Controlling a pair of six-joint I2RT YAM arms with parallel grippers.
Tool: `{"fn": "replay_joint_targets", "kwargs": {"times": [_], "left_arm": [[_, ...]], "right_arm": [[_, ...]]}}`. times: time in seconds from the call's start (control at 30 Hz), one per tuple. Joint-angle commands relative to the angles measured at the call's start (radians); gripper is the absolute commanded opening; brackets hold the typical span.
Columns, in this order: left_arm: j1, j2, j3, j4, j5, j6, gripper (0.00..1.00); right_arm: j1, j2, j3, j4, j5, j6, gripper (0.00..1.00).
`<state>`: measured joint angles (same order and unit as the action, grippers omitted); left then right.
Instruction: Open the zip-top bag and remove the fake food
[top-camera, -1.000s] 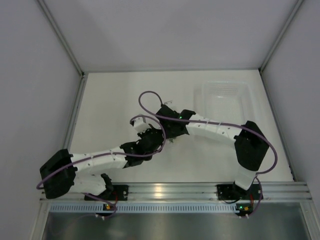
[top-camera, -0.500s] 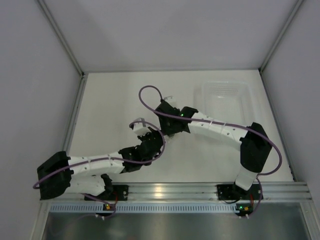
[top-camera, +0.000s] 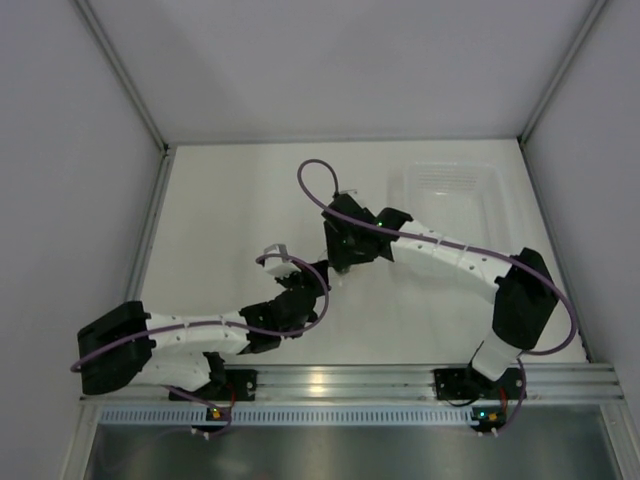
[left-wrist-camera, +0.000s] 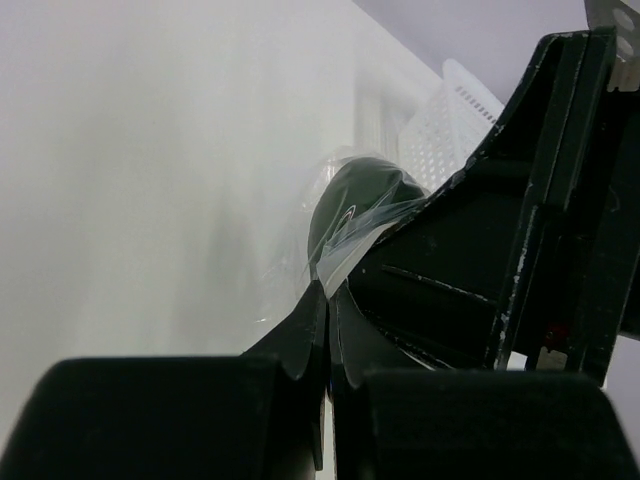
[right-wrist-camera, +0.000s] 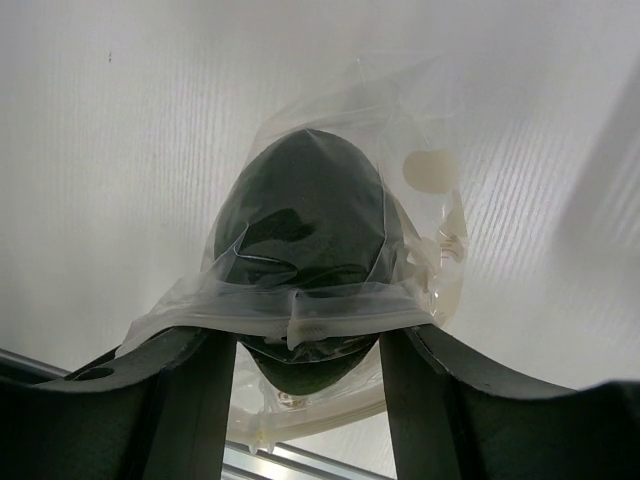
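The zip-top bag (right-wrist-camera: 420, 130) hangs between my two grippers, its crinkly clear plastic wrapped round the fake food (right-wrist-camera: 305, 220), a smooth dark green oval. My right gripper (right-wrist-camera: 308, 338) holds the lower end of the fake food at the bag's mouth, one finger on each side. One zip strip lies across the fingertips (right-wrist-camera: 205, 350) and the other runs below. My left gripper (left-wrist-camera: 328, 295) is shut on a thin edge of the bag (left-wrist-camera: 345, 245), with the fake food (left-wrist-camera: 360, 195) just beyond. From above, the left gripper (top-camera: 308, 282) and right gripper (top-camera: 338, 266) meet at mid-table.
A clear rigid tray (top-camera: 450, 190) sits at the back right, also in the left wrist view as the tray (left-wrist-camera: 440, 120). Grey walls enclose the white table (top-camera: 230, 210) on three sides. An aluminium rail (top-camera: 330, 380) runs along the near edge.
Both grippers have risen slightly, and stand about as far apart as before. Both grips are unchanged.
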<state>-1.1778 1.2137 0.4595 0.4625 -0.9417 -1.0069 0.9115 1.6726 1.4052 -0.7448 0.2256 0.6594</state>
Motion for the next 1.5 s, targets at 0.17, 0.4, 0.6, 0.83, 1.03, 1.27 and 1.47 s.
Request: {"fn": "replay_joint_targets", "kwargs": {"times": [0.17, 0.4, 0.6, 0.83, 1.03, 1.27, 1.47], "left_arm": [[-0.029, 0.067, 0.033, 0.084, 0.024, 0.014, 0.00], [-0.029, 0.122, 0.009, 0.191, 0.135, 0.093, 0.00], [-0.028, 0.190, -0.050, 0.401, 0.293, 0.201, 0.00], [-0.020, 0.205, -0.059, 0.466, 0.268, 0.228, 0.00], [0.053, 0.122, 0.031, 0.121, 0.163, 0.129, 0.00], [0.070, 0.058, 0.047, -0.005, 0.075, 0.094, 0.00], [0.073, 0.007, 0.036, -0.001, 0.122, 0.085, 0.00]], "right_arm": [[-0.011, -0.057, -0.046, 0.162, 0.115, 0.154, 0.00], [-0.034, -0.108, -0.077, 0.246, 0.149, 0.220, 0.00], [-0.049, -0.128, -0.073, 0.264, 0.127, 0.213, 0.00], [-0.028, -0.024, 0.003, 0.187, 0.083, 0.126, 0.00], [0.070, 0.029, 0.035, 0.108, 0.156, 0.074, 0.00], [0.118, 0.012, -0.008, 0.096, 0.106, 0.028, 0.00], [0.127, -0.042, -0.029, 0.160, 0.118, 0.098, 0.00]]}}
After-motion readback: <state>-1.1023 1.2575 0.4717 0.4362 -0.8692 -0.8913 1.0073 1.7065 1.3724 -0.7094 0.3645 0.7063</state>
